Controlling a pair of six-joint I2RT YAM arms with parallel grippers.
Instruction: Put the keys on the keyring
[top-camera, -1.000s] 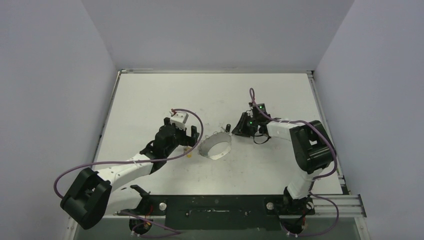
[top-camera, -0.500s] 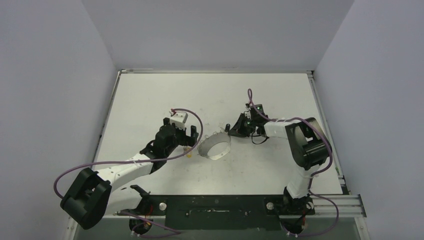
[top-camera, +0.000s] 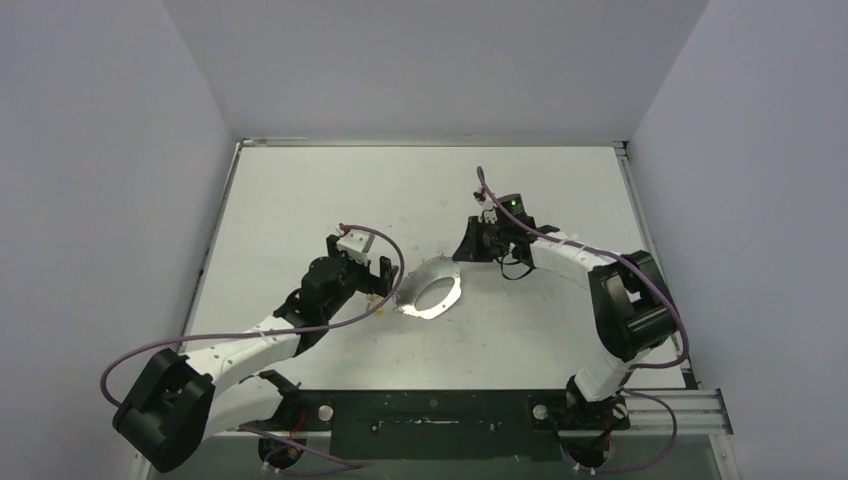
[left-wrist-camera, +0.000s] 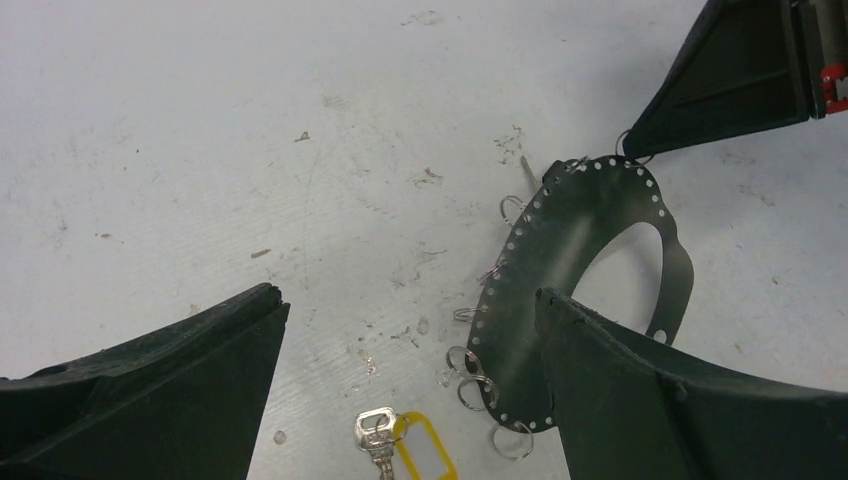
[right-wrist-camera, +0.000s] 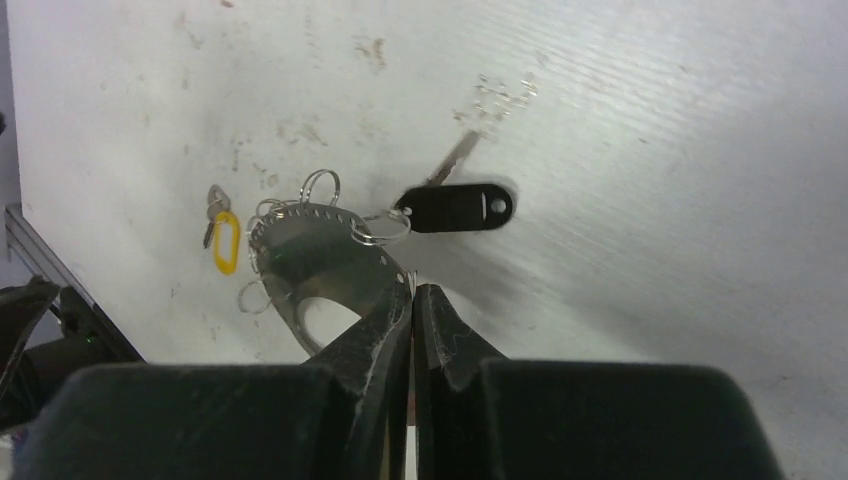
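The keyring (left-wrist-camera: 560, 250) is a thin silvery band with punched holes and small rings along its edge; it lies mid-table (top-camera: 430, 293). My right gripper (right-wrist-camera: 412, 290) is shut, pinching the keyring's (right-wrist-camera: 310, 250) far rim (top-camera: 462, 255). A black-tagged key (right-wrist-camera: 455, 208) hangs on one of the small rings beside that pinch. The yellow-tagged key (left-wrist-camera: 378, 438) lies loose on the table left of the keyring, also in the right wrist view (right-wrist-camera: 225, 240). My left gripper (left-wrist-camera: 405, 300) is open above it, one finger (left-wrist-camera: 640, 380) over the keyring's left part (top-camera: 372, 283).
The white table (top-camera: 300, 190) is scuffed and speckled. Grey walls close it in on three sides. A metal rail (top-camera: 660, 400) runs along the front right. Purple cables (top-camera: 385, 250) loop off both arms.
My right gripper has shut on the keyring's far rim and moved back and left, tipping the band. The left arm has shifted slightly and stays open.
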